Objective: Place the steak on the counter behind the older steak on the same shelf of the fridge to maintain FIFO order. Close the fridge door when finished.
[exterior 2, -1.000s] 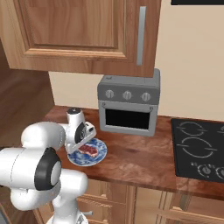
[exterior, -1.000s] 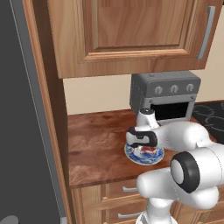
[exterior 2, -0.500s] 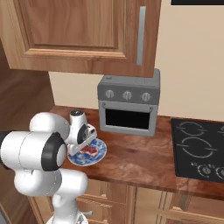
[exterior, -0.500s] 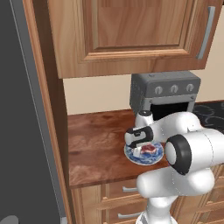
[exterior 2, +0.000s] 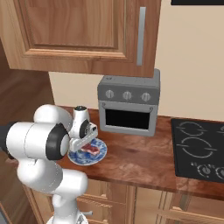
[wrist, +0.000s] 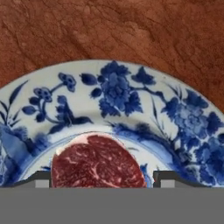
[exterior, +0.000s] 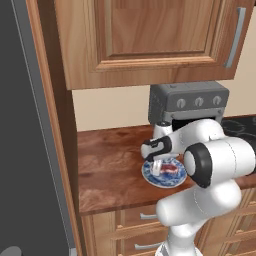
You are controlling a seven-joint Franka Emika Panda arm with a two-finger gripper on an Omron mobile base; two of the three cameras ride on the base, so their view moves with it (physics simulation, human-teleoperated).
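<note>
The steak point(wrist: 97, 162), a flat pinkish-red slab with pale marbling, lies on a blue-and-white patterned plate point(wrist: 118, 87) on the reddish-brown counter point(exterior: 110, 165). My gripper point(wrist: 105, 179) points straight down over it, the two fingertips point(wrist: 41, 180) standing at the steak's opposite sides. The left tip meets its edge, while the right one is a sliver off. In the left base view the gripper point(exterior: 156, 167) hangs low over the plate point(exterior: 150, 179), beside the steak point(exterior: 171, 167). The right base view shows the gripper point(exterior 2: 85, 142) and steak point(exterior 2: 90, 148) too. The fridge's point(exterior: 25, 150) grey door fills the left. The older steak and the shelf are out of view.
A grey toaster oven point(exterior: 187, 102) stands on the counter just behind the plate, under wooden wall cabinets point(exterior: 150, 35). A black cooktop point(exterior 2: 201, 148) lies to the right. Drawers with silver handles point(exterior: 145, 216) run below the counter's front edge. My own bulky arm crowds the plate's near side.
The gripper has risen a little over the plate and its fingers have drawn in toward the steak's sides. The arm's elbow has risen higher. Plate and steak lie where they were.
</note>
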